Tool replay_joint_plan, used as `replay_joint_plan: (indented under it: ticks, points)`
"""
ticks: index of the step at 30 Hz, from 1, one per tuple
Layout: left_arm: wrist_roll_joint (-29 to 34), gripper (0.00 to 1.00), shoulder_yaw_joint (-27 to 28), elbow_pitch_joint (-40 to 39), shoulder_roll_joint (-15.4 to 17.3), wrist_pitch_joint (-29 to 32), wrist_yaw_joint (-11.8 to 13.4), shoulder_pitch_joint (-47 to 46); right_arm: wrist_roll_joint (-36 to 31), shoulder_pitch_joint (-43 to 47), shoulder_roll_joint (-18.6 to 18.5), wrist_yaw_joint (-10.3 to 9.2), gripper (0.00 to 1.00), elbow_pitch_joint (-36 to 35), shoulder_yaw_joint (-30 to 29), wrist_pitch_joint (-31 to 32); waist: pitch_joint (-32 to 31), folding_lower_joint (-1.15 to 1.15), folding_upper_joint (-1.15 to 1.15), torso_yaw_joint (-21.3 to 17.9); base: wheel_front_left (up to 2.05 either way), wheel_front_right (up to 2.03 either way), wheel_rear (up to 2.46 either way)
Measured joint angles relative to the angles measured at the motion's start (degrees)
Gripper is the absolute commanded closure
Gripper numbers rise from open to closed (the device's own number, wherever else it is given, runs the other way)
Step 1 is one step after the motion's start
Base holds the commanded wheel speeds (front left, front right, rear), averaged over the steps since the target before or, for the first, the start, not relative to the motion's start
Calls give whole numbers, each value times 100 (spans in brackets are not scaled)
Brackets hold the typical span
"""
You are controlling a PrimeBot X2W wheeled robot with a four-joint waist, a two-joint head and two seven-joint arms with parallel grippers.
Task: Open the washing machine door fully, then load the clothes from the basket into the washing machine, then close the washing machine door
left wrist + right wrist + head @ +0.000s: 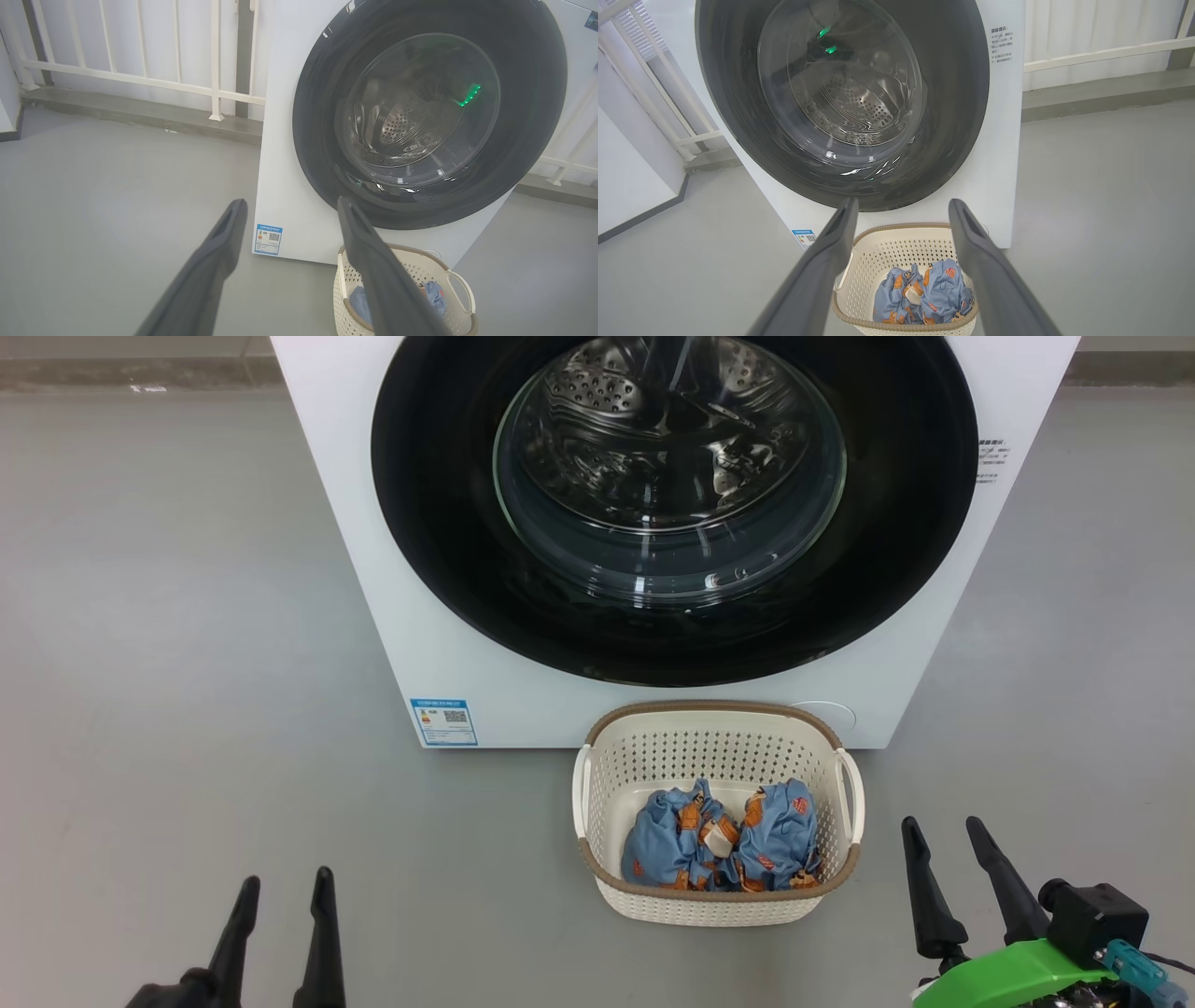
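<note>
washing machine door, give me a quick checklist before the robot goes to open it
1. Is the washing machine door open: not ok, it is shut flat against the washing machine.
2. Is the left end effector open and empty: ok.
3. Is the right end effector open and empty: ok.
4. Are the clothes in the basket: ok.
5. Will the door's swing clear the basket: cannot tell; it stands close in front, just below the door's rim.
6. Handle or hinge side found: cannot tell.
</note>
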Motion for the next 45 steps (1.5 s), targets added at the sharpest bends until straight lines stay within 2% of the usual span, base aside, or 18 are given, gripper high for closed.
replay_joint_plan:
  ticks: [12, 32, 45]
  points:
    - [738, 0, 4, -35, 71, -211, -8, 86, -716, 26, -15, 0, 0, -12, -76, -202, 43, 0, 0, -15, 0, 0, 0]
    - [828, 0, 135, 44, 74, -212, -9, 68, -697, 131, -15, 0, 0, 20, -252, -205, 105, 0, 0, -126, 4, 4, -8]
    - [917, 0, 143, 34, 70, -212, -9, 46, -680, 127, -11, 0, 0, 25, -248, -205, 149, 0, 0, -166, 85, 85, -170]
